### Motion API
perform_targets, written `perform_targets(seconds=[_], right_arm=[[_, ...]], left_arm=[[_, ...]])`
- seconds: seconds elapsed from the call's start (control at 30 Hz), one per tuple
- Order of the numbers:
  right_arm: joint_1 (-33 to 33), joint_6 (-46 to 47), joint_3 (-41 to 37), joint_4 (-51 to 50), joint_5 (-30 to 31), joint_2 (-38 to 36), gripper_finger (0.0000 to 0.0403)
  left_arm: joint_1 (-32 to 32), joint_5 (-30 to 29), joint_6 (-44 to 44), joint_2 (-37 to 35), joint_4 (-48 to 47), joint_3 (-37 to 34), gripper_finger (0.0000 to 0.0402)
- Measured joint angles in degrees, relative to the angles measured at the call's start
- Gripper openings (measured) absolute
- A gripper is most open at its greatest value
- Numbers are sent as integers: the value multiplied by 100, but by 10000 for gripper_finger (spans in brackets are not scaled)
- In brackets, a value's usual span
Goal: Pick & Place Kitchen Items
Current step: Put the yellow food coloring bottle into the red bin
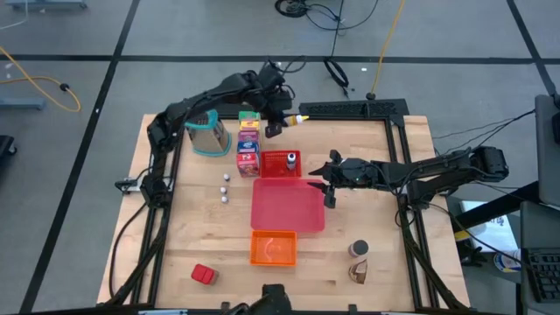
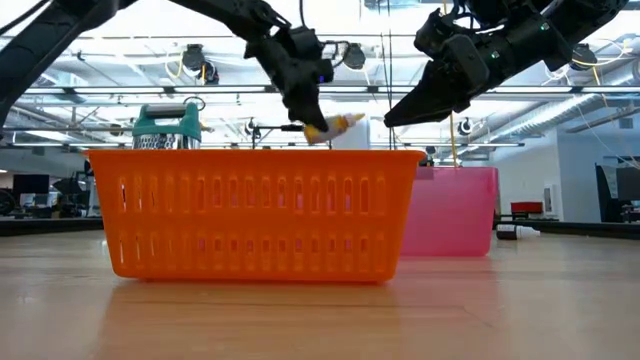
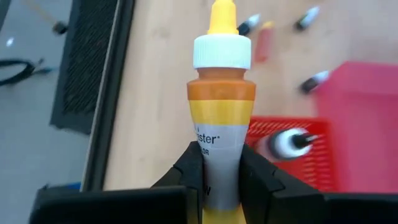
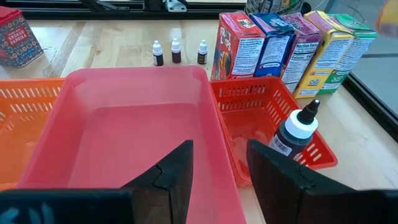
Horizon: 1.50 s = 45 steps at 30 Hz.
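The yellow squeeze bottle is clamped by its lower body in the left hand, lifted above the tabletop near the top centre of the overhead frame, just past the row of food boxes. To place it well, I'd carry it level over the small red basket, which already holds a dark bottle, and lower before releasing. The right hand hovers empty, parted, over the pink tray. The bottle's label reads "…ster"; one box shows "Nutrition Facts".
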Motion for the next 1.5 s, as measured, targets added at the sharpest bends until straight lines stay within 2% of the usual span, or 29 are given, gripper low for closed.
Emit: perform_targets(seconds=[0.07,0.17,0.3,0.43,0.57,0.63,0.77,0.9,1.1,1.27,1.5], right_arm=[[-2,72,0,4,159,0,141],[-9,96,0,33,713,0,141],[-91,185,0,466,1195,2,141],[-215,186,0,1007,1177,2,141],[-315,169,0,1562,1131,16,141],[-384,143,0,1884,800,28,141],[-472,26,2,2710,144,122,141],[-474,-18,1,3392,118,423,142],[-466,-127,0,4201,79,1013,157],[-492,-84,0,4832,-313,1297,175],[-563,-64,4,5065,-157,1478,183]], left_arm=[[-17,256,0,-99,7,-57,58],[-81,353,-12,-346,111,-370,60],[-223,475,-114,-891,748,-1247,53],[-384,587,-336,-1684,1715,-2436,57],[-633,547,-659,-2573,3116,-3712,64],[-792,501,-828,-2962,3834,-4325,65],[-1130,-19,-1069,-3529,5154,-5408,66],[-1460,-500,-1350,-3701,6342,-6184,66],[-1808,-928,-1470,-3718,7212,-6635,66],[-2022,-1364,-1453,-3718,7332,-6701,67],[-2192,-1440,-1428,-3718,7396,-6701,67]])
